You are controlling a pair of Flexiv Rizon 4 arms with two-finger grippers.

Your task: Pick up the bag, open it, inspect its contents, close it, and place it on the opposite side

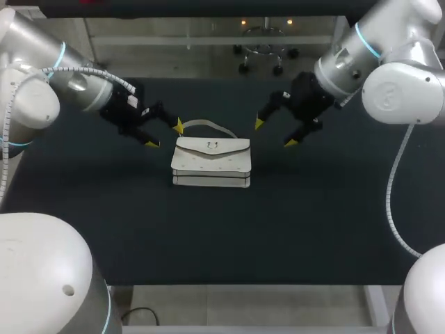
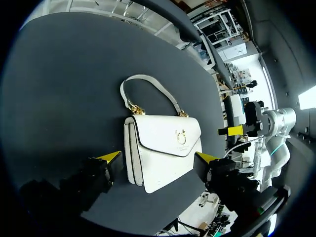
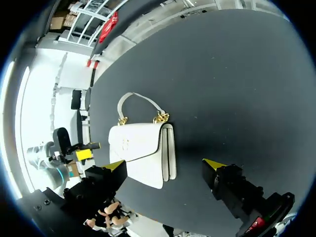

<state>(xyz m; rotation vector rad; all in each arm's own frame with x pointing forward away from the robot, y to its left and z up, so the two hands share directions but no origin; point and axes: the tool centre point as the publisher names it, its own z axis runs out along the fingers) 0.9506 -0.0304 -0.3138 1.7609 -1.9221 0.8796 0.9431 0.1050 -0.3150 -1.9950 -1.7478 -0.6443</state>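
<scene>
The left hand (image 1: 165, 135), fingers spread wide and empty, hangs just beside the white bag (image 1: 211, 161) at its left end. The right hand (image 1: 274, 133), equally wide, hangs near its other end, probably flanking it for a lift. The bag lies closed on the bench (image 1: 139, 229), its handle (image 1: 207, 125) arched above it. The left wrist view shows the gold clasp (image 2: 181, 137); the right wrist view shows the layered side edge (image 3: 168, 148).

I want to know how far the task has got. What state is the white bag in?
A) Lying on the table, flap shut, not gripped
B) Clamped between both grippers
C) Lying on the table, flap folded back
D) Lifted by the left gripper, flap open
A: the white bag lies on the table with its flap down, while the left gripper and right gripper stand open on either side of it.
</scene>
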